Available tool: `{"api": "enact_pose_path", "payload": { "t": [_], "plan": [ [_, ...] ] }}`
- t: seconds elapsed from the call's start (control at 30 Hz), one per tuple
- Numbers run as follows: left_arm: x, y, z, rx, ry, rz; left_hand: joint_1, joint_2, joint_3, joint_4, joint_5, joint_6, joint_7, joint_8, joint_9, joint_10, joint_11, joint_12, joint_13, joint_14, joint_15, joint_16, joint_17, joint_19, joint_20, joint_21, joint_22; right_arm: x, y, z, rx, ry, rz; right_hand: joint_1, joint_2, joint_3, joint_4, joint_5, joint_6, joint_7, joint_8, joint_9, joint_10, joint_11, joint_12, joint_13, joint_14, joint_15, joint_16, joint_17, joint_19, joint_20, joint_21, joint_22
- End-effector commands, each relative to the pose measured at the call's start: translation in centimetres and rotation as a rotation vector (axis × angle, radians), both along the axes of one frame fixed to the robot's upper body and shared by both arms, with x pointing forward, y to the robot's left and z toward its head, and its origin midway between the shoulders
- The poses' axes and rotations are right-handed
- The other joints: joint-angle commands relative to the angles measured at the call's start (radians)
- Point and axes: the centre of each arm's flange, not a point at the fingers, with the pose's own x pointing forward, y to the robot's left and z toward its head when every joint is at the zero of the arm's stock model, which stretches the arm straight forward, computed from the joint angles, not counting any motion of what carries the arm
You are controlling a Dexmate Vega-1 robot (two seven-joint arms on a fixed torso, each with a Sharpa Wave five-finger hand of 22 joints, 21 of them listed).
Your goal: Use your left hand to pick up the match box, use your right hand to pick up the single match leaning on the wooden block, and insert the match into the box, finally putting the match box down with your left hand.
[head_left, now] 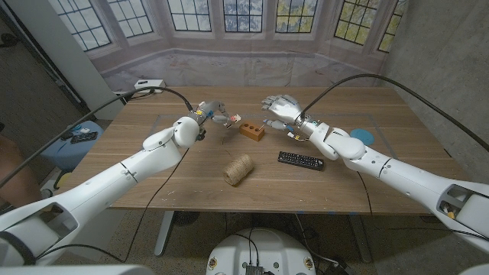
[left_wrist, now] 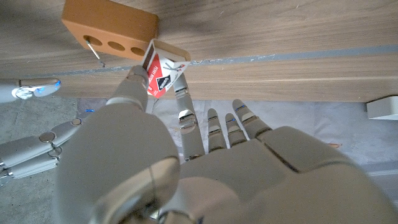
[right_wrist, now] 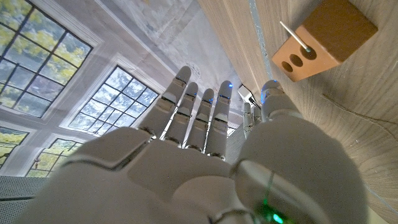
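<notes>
My left hand (head_left: 208,113) pinches the red and white match box (head_left: 230,120) between thumb and a finger, held just above the table to the left of the wooden block (head_left: 251,131). In the left wrist view the left hand (left_wrist: 186,162) holds the box (left_wrist: 163,70) close beside the block (left_wrist: 111,28), with the match (left_wrist: 94,48) slanting out of one of the block's holes. My right hand (head_left: 281,109) hovers open just right of and behind the block, holding nothing. In the right wrist view the right hand (right_wrist: 205,162) has straight, spread fingers, and the match (right_wrist: 295,37) stands in one of the block's holes.
A spool of twine (head_left: 238,169) lies near the table's middle front. A black remote (head_left: 300,160) sits right of it, under my right forearm. A blue round object (head_left: 361,137) lies further right. A white box (head_left: 149,84) sits at the far left corner.
</notes>
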Motion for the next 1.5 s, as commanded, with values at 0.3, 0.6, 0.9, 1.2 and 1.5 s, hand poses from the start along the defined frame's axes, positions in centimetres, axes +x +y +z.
{"api": "enact_pose_path", "payload": {
  "t": [0.3, 0.6, 0.9, 1.2, 1.5],
  "plan": [
    [-1.0, 0.9, -1.7, -0.045, -0.019, -0.05, 0.023, 0.016, -0.008, 0.001, 0.004, 0.004, -0.003, 0.002, 0.001, 0.001, 0.005, -0.004, 0.001, 0.004, 0.004, -0.004, 0.002, -0.002, -0.003, -0.003, 0.006, 0.4, 0.5, -0.4, -0.041, -0.05, 0.021, 0.02, 0.0, -0.005, 0.0, -0.005, 0.013, -0.004, 0.0, 0.001, 0.016, 0.0, -0.001, 0.005, 0.009, -0.082, 0.005, 0.003, 0.01, 0.001, 0.002, 0.001],
    [-1.3, 1.1, -2.3, -0.056, -0.029, -0.064, 0.025, 0.016, -0.009, 0.001, 0.005, 0.0, -0.005, 0.0, 0.002, 0.001, 0.003, -0.003, 0.001, 0.005, 0.003, -0.003, 0.002, -0.002, -0.004, -0.003, 0.006, 0.9, -0.1, -0.8, -0.043, -0.085, 0.052, 0.037, -0.002, -0.009, 0.001, -0.005, 0.041, -0.007, 0.005, 0.002, 0.043, -0.002, 0.002, 0.006, 0.033, -0.092, 0.013, 0.005, 0.022, -0.007, 0.002, 0.001],
    [-1.5, 0.7, -2.5, -0.062, -0.037, -0.084, 0.025, 0.017, -0.011, 0.001, 0.005, 0.005, -0.007, 0.001, 0.001, 0.002, 0.001, -0.003, 0.001, 0.006, 0.001, -0.003, 0.002, -0.001, -0.004, -0.002, 0.006, 1.3, -0.6, -1.2, -0.041, -0.112, 0.073, 0.051, -0.003, -0.011, 0.001, -0.004, 0.06, -0.011, 0.008, 0.002, 0.06, -0.008, 0.004, 0.006, 0.049, -0.1, 0.018, 0.007, 0.033, -0.012, 0.003, 0.001],
    [-1.6, 0.3, -2.8, -0.069, -0.031, -0.094, 0.026, 0.017, -0.013, 0.001, 0.005, 0.005, -0.008, 0.001, 0.002, 0.002, 0.001, -0.003, 0.001, 0.006, 0.002, -0.003, 0.002, -0.002, -0.005, -0.002, 0.006, 1.8, -1.1, -1.5, -0.043, -0.121, 0.081, 0.061, -0.004, -0.014, 0.002, -0.004, 0.073, -0.01, 0.009, 0.002, 0.074, -0.008, 0.005, 0.007, 0.061, -0.103, 0.022, 0.008, 0.037, -0.017, 0.002, 0.001],
    [-1.9, 0.3, -3.1, -0.071, -0.034, -0.11, 0.027, 0.017, -0.014, 0.001, 0.005, 0.005, -0.009, 0.0, 0.001, 0.002, 0.001, -0.003, 0.001, 0.006, 0.001, -0.003, 0.003, -0.001, -0.006, -0.002, 0.006, 2.4, -1.3, -2.0, -0.057, -0.136, 0.093, 0.069, -0.003, -0.016, 0.003, -0.003, 0.081, -0.012, 0.009, 0.002, 0.081, -0.009, 0.003, 0.007, 0.069, -0.106, 0.026, 0.01, 0.04, -0.019, 0.001, 0.001]
  ]
}}
